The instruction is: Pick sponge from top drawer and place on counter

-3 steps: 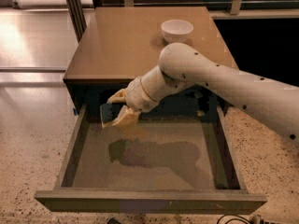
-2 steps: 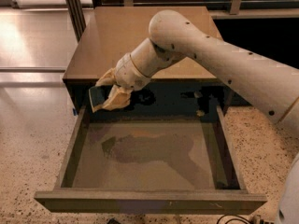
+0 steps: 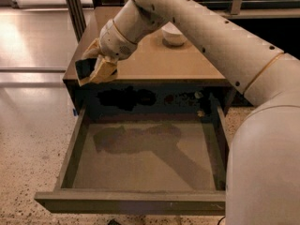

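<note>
the hand (image 3: 96,70) is closed on the sponge (image 3: 84,69) and holds it in the air at the front left corner of the tabletop (image 3: 159,62), above the open top drawer (image 3: 70,153), which looks empty.

the main risk is the spot itself. let go here, the sponge could land half across the lip and tip off onto the floor (image 3: 33,125) or back into the drawer, so it probably needs carrying further in first. the grip seems to catch only one end, and a soft sponge could twist or slip out. coming down this close to the edge might knock the hand on the rim. a wide sweep inward could bring the arm (image 3: 220,36) near the white bowl (image 3: 173,35) at the back.

the hand's tan colour and the sponge's yellow base run together, so how much is gripped is unclear. the gap between sponge and tabletop is hard to judge. the arm covers the right side of the tabletop and the drawer's right front corner. the drawer's back lies in deep shadow.
</note>
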`<move>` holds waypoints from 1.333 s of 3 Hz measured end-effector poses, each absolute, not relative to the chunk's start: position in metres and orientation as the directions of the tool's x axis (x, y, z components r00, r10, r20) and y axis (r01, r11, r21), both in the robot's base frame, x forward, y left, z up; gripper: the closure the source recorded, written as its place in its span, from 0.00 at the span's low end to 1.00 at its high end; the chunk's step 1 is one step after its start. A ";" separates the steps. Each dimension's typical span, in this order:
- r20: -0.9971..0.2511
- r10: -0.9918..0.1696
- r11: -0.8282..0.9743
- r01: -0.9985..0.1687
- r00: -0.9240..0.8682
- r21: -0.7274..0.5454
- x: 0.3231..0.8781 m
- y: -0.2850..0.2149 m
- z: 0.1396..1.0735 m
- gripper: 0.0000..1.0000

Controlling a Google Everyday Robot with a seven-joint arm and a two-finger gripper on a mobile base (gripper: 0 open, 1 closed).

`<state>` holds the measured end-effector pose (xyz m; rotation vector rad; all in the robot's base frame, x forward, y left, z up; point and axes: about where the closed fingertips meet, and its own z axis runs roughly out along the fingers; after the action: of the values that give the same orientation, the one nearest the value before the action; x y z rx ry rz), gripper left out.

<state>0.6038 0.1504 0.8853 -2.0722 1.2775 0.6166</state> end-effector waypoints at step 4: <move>-0.604 -0.702 -0.292 -0.926 0.378 -0.240 0.683 0.112 0.866 1.00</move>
<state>0.6833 0.1118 0.8661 -2.0837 1.3958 0.5245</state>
